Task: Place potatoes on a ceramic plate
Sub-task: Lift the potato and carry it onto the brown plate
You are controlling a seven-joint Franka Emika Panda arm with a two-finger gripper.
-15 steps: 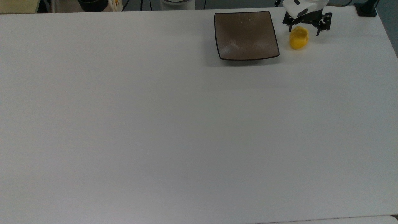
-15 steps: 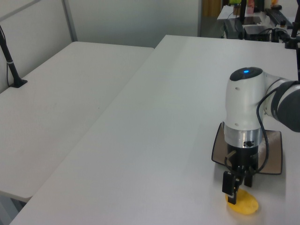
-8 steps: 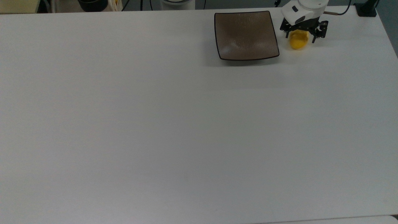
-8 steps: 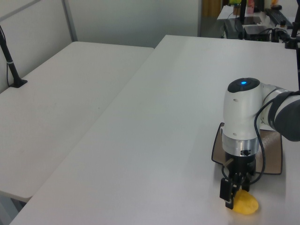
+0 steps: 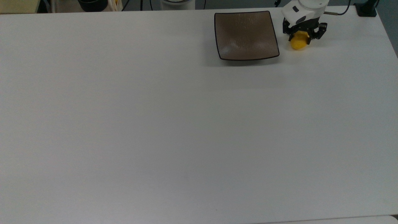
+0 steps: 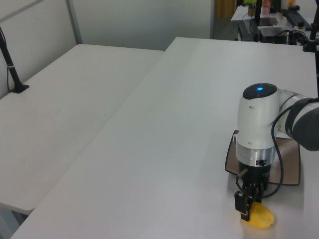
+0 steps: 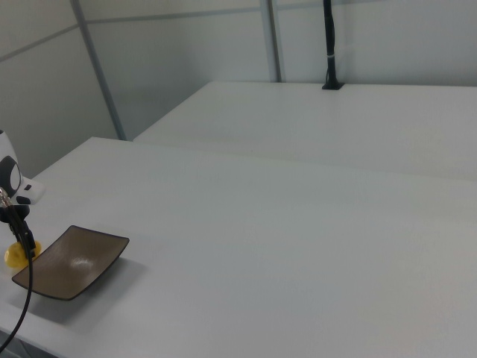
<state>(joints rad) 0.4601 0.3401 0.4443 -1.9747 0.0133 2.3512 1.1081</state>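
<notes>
Near the far right corner of the white table (image 5: 186, 124), in the top view, the gripper (image 5: 300, 35) is seen lowered over the potatoes (image 5: 299, 43), a single bright yellow lump lying on the table just to the top view's right of the ceramic plate (image 5: 245, 35). The black fingers (image 5: 309, 38) are set against either side of the lump, closed on it. One second earlier the fingers were spread wider and held just behind the lump, more of which was exposed; half a second earlier they had come down around it but were not yet drawn in. The lump and the plate are apart, not touching, and the plate's place is unchanged.

From the left view, the white arm (image 6: 255, 124) is seen standing upright with a blue light on top, the gripper (image 6: 246, 210) reaching down to the potatoes (image 6: 260, 217) on the table in front of the ceramic plate (image 6: 290, 169). Compared with a second ago, the arm is lower. No writing or brand can be read on it.

At the right view's left edge, the potatoes (image 7: 13, 254) are seen as a small yellow patch beside the ceramic plate (image 7: 71, 261), with a dark finger (image 7: 24, 236) and a black cable (image 7: 27, 298) in front. No labels can be read.
</notes>
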